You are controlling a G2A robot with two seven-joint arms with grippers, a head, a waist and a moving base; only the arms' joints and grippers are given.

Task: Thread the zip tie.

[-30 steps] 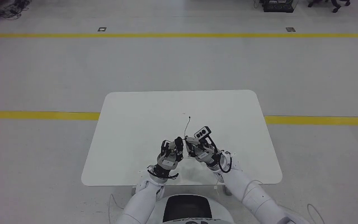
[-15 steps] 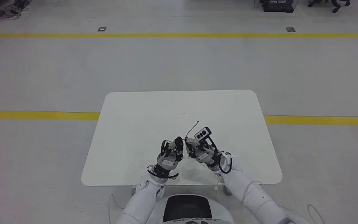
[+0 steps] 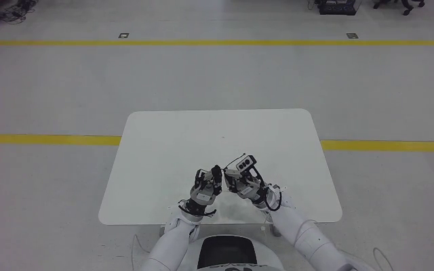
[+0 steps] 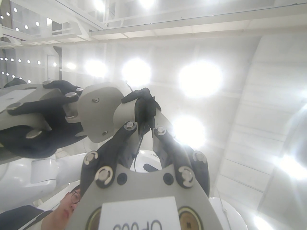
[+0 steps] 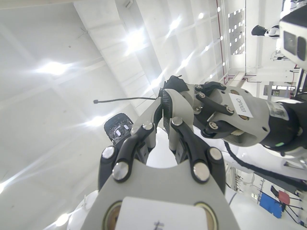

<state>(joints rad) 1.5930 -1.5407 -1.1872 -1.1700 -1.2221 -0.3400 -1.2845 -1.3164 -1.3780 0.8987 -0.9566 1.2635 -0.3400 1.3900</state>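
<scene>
Black nylon is what you're steering: the zip tie (image 5: 124, 100) juts out from the right gripper (image 5: 162, 104), whose fingers are pinched tight on it. Its long axis runs across those fingers, and its small head is at the free end, well clear of both sets of tips. Your left gripper (image 4: 145, 112) is closed too, tip to tip with the right. A thin black strand trails between its fingers, likely the tie's other end. Both hang above the near middle of the table (image 3: 169, 149), left gripper on the left. You'd need to bend the head back toward the pinch. White printed stickers (image 5: 241, 107) sit on the gripper housings; the print goes unread.
</scene>
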